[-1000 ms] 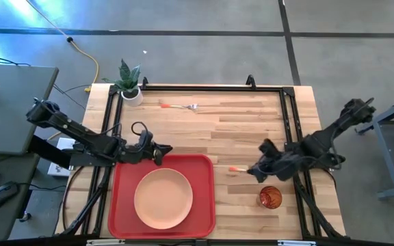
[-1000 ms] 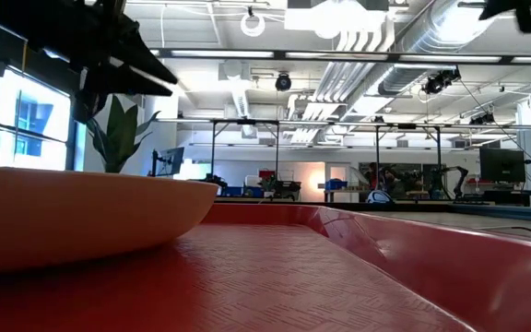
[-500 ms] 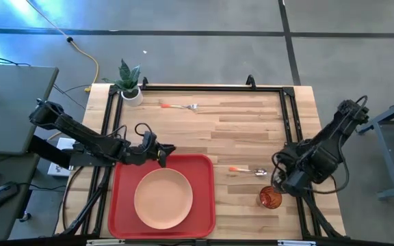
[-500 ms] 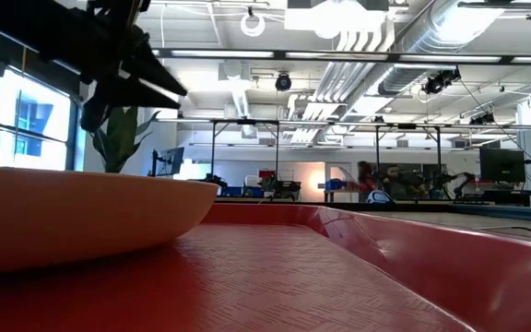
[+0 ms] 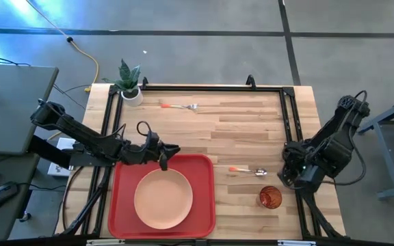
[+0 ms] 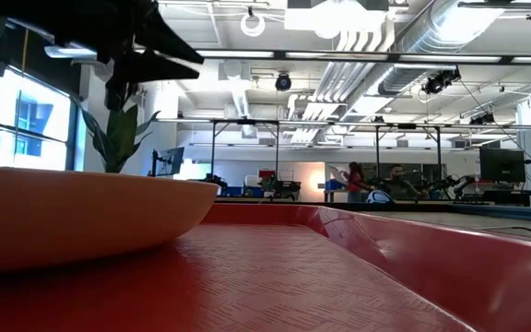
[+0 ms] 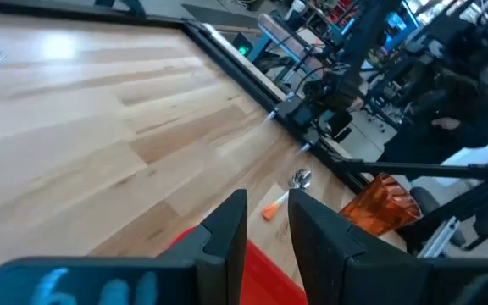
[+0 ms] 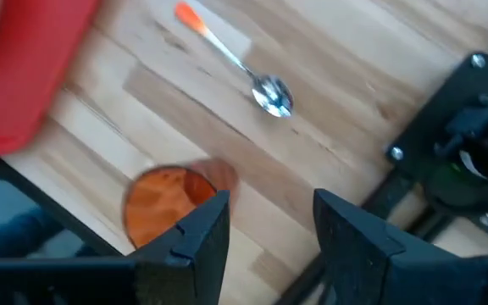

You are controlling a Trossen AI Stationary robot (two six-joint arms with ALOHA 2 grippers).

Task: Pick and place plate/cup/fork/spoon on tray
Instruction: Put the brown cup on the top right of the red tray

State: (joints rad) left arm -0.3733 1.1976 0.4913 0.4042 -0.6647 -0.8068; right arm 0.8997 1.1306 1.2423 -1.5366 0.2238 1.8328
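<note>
The peach-orange plate (image 5: 163, 198) lies in the red tray (image 5: 204, 171) at the table's near left. My left gripper (image 5: 169, 152) hovers over the tray's far rim, fingers slightly apart and empty; it also shows in its wrist view (image 7: 267, 199). The spoon (image 5: 248, 171) lies flat on the wood right of the tray. The cup (image 5: 270, 197) stands upright near the front edge. My right gripper (image 5: 284, 176) is open and empty just right of spoon and cup, both seen past its fingers (image 8: 265, 212). The fork (image 5: 178, 106) lies at the far side.
A white pot with a green plant (image 5: 130, 87) stands at the far left corner. Black frame rails (image 5: 289, 123) run along the table's left, far and right sides. Bare wood lies between the fork and the spoon. People show far off in the room (image 6: 353, 175).
My right gripper has drawn back from over the spoon toward the table's right edge and now stands beside the cup; the spoon stays flat where it was. My left gripper has crept toward the table's right along the tray's far rim.
</note>
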